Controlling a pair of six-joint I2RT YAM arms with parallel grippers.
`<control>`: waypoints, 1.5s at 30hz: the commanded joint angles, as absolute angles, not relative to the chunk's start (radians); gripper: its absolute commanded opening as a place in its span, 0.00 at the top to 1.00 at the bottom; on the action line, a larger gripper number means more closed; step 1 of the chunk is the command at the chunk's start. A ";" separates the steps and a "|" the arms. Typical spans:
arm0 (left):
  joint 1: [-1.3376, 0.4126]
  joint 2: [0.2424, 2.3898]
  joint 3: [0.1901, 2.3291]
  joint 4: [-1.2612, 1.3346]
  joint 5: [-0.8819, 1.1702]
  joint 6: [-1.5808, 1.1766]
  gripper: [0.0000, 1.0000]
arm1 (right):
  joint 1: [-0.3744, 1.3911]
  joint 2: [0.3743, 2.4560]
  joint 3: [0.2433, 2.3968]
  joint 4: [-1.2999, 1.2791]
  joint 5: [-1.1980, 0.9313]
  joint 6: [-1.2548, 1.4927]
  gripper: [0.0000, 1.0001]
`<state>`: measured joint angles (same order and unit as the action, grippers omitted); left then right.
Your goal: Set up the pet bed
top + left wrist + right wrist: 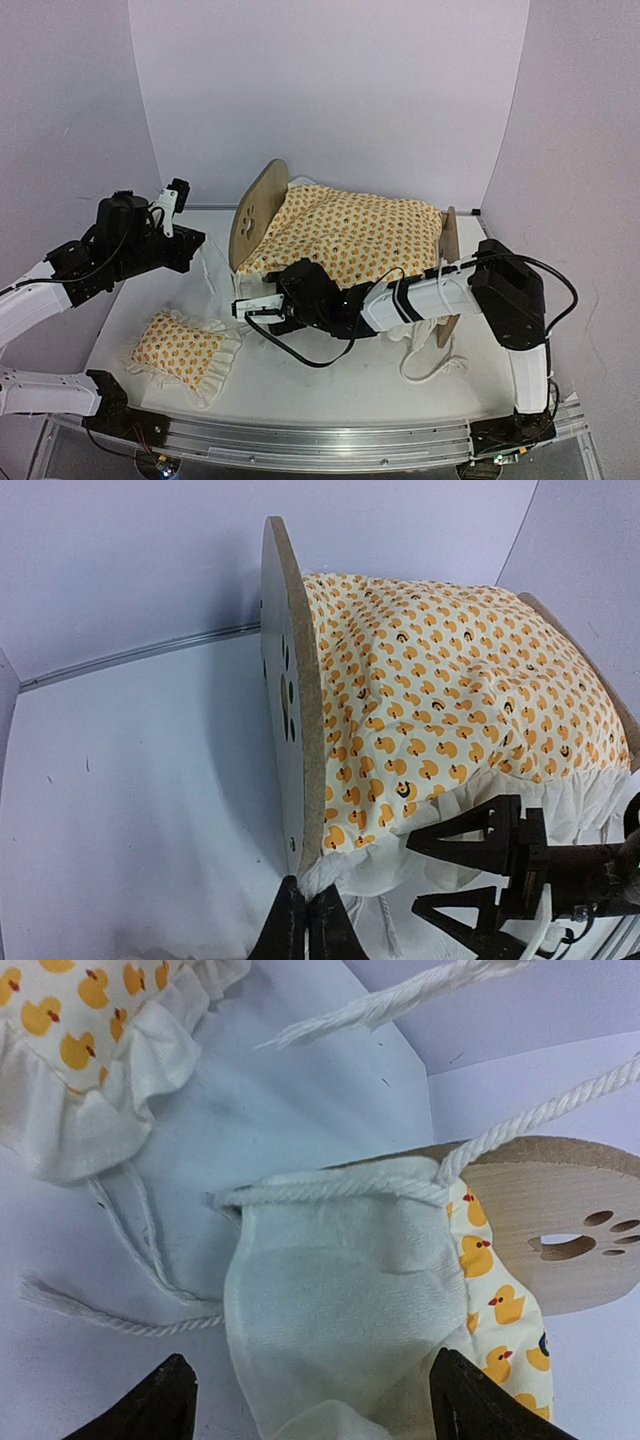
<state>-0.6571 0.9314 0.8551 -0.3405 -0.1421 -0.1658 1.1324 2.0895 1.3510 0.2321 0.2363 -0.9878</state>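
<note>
**Blanket under way, pillow pending: right jaws released at the headboard corner**

Top view: the pet bed sits ctr frame, a bit above the middle, on the white desk. The duck-print blanket covers it from headboard to footboard. The mattress is hidden underneath, so you can't confirm it here. Your right arm reaches across from lower right. The right jaws end up left of ctr, just below the headboard end, near the blanket's hanging edge. The left jaws sit upper left, well apart from the bed. The pillow lies lower left on the desk, not on the bed.

Left wrist view: the headboard stands upright mid-frame, w/ the blanket to its right and a white ruffle along the blanket's lower edge. The left jaws, at the bottom edge, are clenched, tips together, the blanket's white cord btwn them. The right jaws show lower right, spread, just below the ruffle.

Right wrist view: the right jaws are released. Their fingers sit far apart in the bottom corners, gripping nothing. The ruffle hangs btwn and ahead of them; contact can't be told. The paw-cutout board is at right, a loose cord lies at left, and the pillow's frill is upper left.

My read: the blanket step is still under way and the pillow is next. Close the right jaws on the white cloth or cord at the corner. Once the blanket is done, take the pillow by an edge and set it at the headboard end.
</note>
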 commanded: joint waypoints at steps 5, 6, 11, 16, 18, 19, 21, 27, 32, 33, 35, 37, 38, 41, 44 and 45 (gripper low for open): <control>-0.654 0.904 0.931 -0.310 -0.146 -0.121 1.00 | 1.126 2.102 1.396 0.426 0.417 -0.990 0.52; -0.653 0.904 0.931 -0.311 -0.150 -0.119 1.00 | 1.125 2.091 1.388 0.432 0.418 -0.978 0.55; -0.653 0.917 0.940 -0.309 -0.143 -0.114 1.00 | 1.123 2.024 1.331 0.454 0.419 -0.912 0.79; -0.653 0.938 0.963 -0.310 -0.113 -0.110 1.00 | 1.104 1.940 1.271 0.450 0.381 -0.810 1.00; -0.653 0.943 0.972 -0.310 -0.092 -0.102 1.00 | 1.097 1.908 1.255 0.445 0.367 -0.764 1.00; -0.653 0.946 0.975 -0.308 -0.061 -0.091 1.00 | 1.091 1.889 1.251 0.432 0.353 -0.733 1.00; -0.653 0.955 0.980 -0.294 0.026 -0.048 1.00 | 1.068 1.848 1.243 0.404 0.303 -0.649 1.00; -0.655 1.028 0.973 -0.134 0.270 0.058 1.00 | 0.954 1.773 1.256 0.329 0.203 -0.342 1.00; -0.655 1.092 0.932 0.142 0.293 0.152 1.00 | 0.913 1.764 1.261 0.326 0.120 -0.219 1.00; -0.655 1.113 0.945 0.169 0.272 0.173 1.00 | 0.908 1.763 1.263 0.325 0.120 -0.209 1.00; -0.655 1.165 0.998 0.175 0.196 0.220 1.00 | 0.892 1.756 1.262 0.324 0.142 -0.182 1.00; -0.655 1.218 1.036 0.178 0.132 0.286 1.00 | 0.875 1.747 1.257 0.324 0.137 -0.156 1.00; -0.655 1.243 1.054 0.179 0.101 0.314 1.00 | 0.871 1.743 1.254 0.324 0.129 -0.151 1.00; -0.655 1.311 1.082 0.183 0.017 0.393 1.00 | 0.867 1.740 1.253 0.324 0.118 -0.149 1.00; -0.655 1.360 1.086 0.198 -0.030 0.452 1.00 | 0.867 1.735 1.248 0.324 0.104 -0.153 1.00; -0.656 1.373 1.084 0.215 -0.033 0.463 1.00 | 0.867 1.734 1.246 0.324 0.102 -0.155 1.00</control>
<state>-0.6556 1.3373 1.0348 0.1303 0.0582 0.3447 0.8726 1.7985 1.2423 0.2955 0.1268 -0.1822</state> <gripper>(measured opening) 0.009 0.022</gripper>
